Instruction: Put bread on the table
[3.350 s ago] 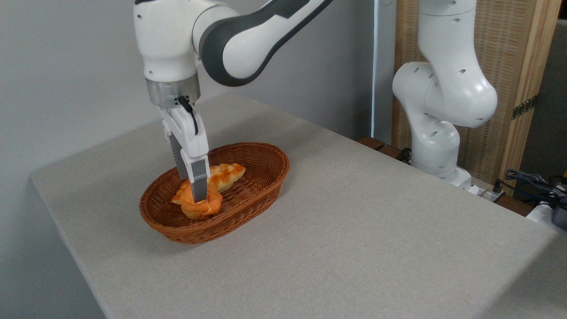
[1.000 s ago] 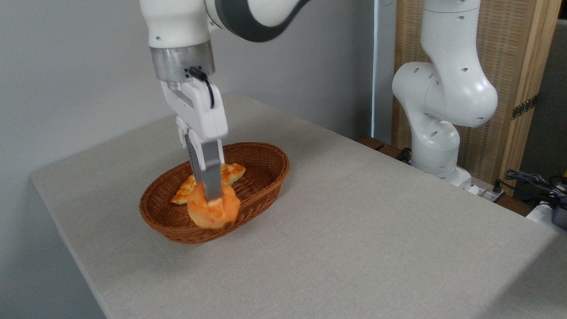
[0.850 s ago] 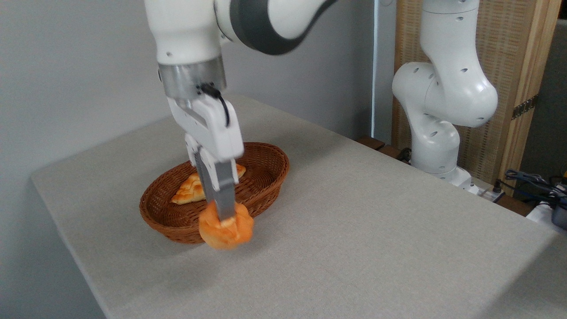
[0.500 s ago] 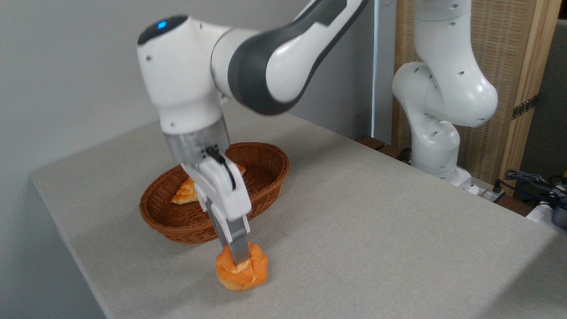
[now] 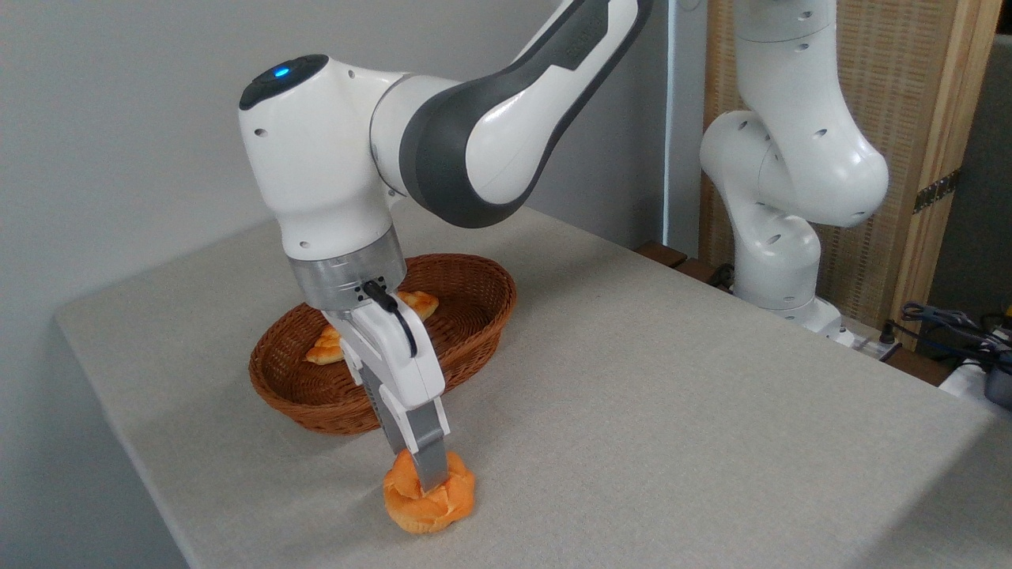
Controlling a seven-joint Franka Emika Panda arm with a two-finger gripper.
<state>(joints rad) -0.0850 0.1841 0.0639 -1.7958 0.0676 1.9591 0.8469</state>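
Observation:
The bread (image 5: 431,501), a small round orange bun with a lumpy top, rests on the grey speckled table (image 5: 632,395) near its front edge, just in front of the wicker basket. My gripper (image 5: 429,484) comes down on it from above and is opening around the bread, its near finger pressed into the bun's top. The far finger shows to the left of the near one.
An oval brown wicker basket (image 5: 466,324) stands behind the gripper, holding a long golden croissant-like pastry partly hidden by the wrist. The arm's white base (image 5: 779,261) rises at the back right. Cables (image 5: 949,324) lie at the far right.
The bun was lifted out of the basket, carried forward and to the right over the rim, then lowered onto the tabletop. The gripper has sunk slightly with it in the last half second.

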